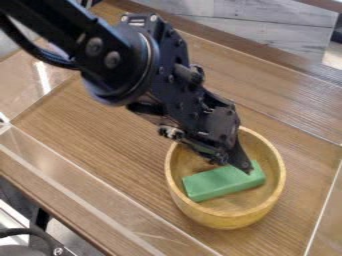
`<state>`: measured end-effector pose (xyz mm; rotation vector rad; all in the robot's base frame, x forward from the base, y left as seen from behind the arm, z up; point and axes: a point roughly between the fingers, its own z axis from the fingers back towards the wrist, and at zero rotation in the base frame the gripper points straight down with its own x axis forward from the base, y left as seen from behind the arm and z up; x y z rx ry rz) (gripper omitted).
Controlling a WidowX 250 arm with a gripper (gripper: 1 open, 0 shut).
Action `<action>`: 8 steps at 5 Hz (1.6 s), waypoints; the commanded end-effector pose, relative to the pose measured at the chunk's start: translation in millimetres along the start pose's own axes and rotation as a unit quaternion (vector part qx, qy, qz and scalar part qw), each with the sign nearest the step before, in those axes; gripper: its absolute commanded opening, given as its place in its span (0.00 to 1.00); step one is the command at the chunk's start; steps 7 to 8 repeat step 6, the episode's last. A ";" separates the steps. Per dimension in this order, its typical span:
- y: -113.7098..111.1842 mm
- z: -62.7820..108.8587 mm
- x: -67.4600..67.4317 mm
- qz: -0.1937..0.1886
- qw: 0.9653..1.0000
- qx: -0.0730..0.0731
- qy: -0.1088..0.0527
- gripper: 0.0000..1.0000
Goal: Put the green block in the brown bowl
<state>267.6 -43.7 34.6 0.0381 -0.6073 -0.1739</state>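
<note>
Green block: lies inside the brown bowl (197,206), a flat plain bar (221,183) resting low in it, its long side slanting across the bowl; its upper edge is partly hidden beneath the claw.
Brown bowl: round, thick-walled, light tan wood, standing upright on the tabletop (100,150) and surrounding the block.
Claw: pressed together (245,165), dark, its tip reaching over the bowl's far part and pointing down toward the block; whether it touches the block cannot be told.
Arm: dark and bulky (127,60), coming in from beyond the bowl on the picture's upper left and covering part of the bowl's rim.
Tabletop: brown wood with visible grain, spreading around the bowl.
Wall: grey wood-grained boards (274,28), well beyond the bowl, past the tabletop's far edge.
Cable: a dark curved line (30,233), well to the left of the bowl, at the picture's lower left corner.
</note>
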 end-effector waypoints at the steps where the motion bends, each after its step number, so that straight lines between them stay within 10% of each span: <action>1: -1.8 -0.7 8.0 0.008 1.000 -0.001 -0.008 0.00; 8: -16.5 -8.2 0.1 0.029 0.999 -0.014 0.040 0.00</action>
